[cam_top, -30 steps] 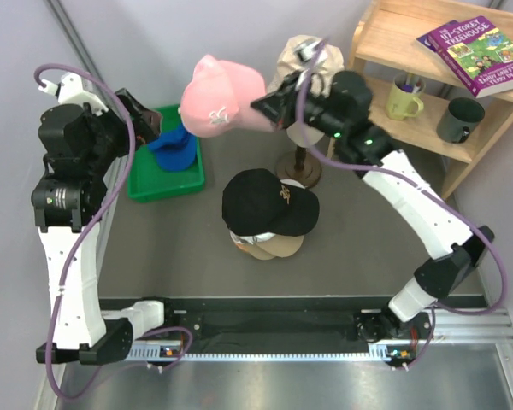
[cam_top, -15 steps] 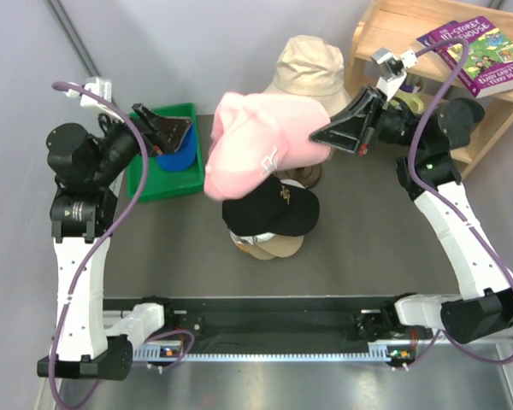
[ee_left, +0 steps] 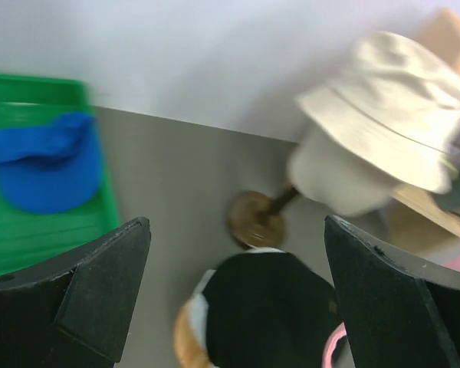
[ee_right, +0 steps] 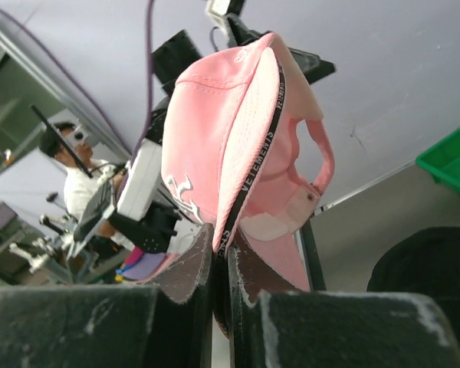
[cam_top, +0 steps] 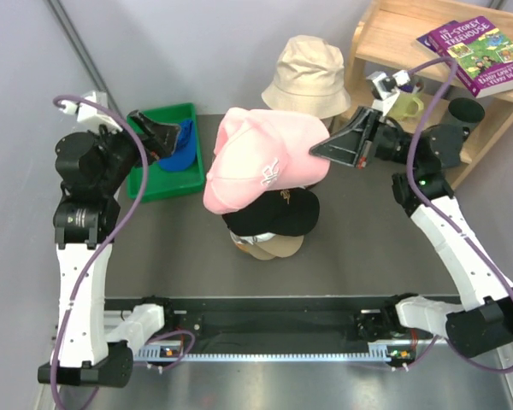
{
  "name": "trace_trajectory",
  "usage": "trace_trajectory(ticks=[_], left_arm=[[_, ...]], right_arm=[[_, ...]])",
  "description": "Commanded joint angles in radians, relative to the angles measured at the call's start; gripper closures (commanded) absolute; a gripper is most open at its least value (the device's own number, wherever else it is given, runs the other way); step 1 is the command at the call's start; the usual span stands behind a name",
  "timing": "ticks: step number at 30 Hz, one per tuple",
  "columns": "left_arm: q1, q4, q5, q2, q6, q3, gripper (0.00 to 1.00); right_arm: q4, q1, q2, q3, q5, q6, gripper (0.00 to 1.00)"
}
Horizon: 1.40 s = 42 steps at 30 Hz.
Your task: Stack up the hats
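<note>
The pink cap (cam_top: 261, 158) hangs over the pile at the middle of the table, its crown high above the black cap (cam_top: 269, 213) that tops the pile. It looks light and soft: the crown sags, and only the brim seems stiff. The right gripper (cam_top: 325, 149) is pressed together on the cap's brim, pinching its front edge. That hold seems sound, since the thin edge gives the fingers something to bite. From such a hold the cap will likely swing and droop.

The bucket hat (cam_top: 308, 73) sits on its stand at the far side and looks floppy all round. The blue cap (cam_top: 178, 147) lies in the green tray (cam_top: 167, 184) at far left. The left gripper (cam_top: 158, 137) hovers over that tray, spread wide and empty.

A second ago the pink cap was up at the far left, by the tray. The right arm was stretched across in front of the bucket hat. Now the arm has swung back right, the cap has come over the pile, and the bucket hat shows whole.
</note>
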Motion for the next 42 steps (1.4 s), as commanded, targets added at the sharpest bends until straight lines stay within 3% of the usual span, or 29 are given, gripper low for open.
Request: trace_trajectory(ticks=[1, 8, 13, 24, 28, 35, 42], left_arm=[[0.003, -0.105, -0.358, -0.065, 0.084, 0.002, 0.01], [0.003, -0.120, -0.484, -0.101, 0.093, -0.004, 0.01], [0.001, -0.128, -0.502, -0.099, 0.142, 0.002, 0.01], [0.001, -0.122, -0.502, -0.081, 0.204, 0.003, 0.01], [0.001, -0.111, -0.455, -0.082, 0.241, -0.007, 0.01], [-0.006, -0.068, -0.224, -0.101, 0.255, -0.101, 0.01], [-0.019, -0.071, -0.173, -0.128, 0.254, -0.239, 0.01]], right_arm=[[-0.043, 0.105, 0.015, -0.031, 0.179, -0.040, 1.00], [-0.009, 0.208, 0.065, -0.161, 0.345, 0.001, 1.00], [-0.148, 0.204, 0.017, -0.259, 0.408, -0.017, 1.00], [-0.187, 0.046, -0.063, -0.500, 0.395, -0.042, 1.00], [-0.268, -0.023, -0.066, -0.508, 0.365, -0.063, 1.00], [-0.354, -0.086, -0.053, -0.557, 0.343, -0.114, 1.00], [-0.477, -0.119, 0.000, -0.566, 0.357, -0.218, 1.00]])
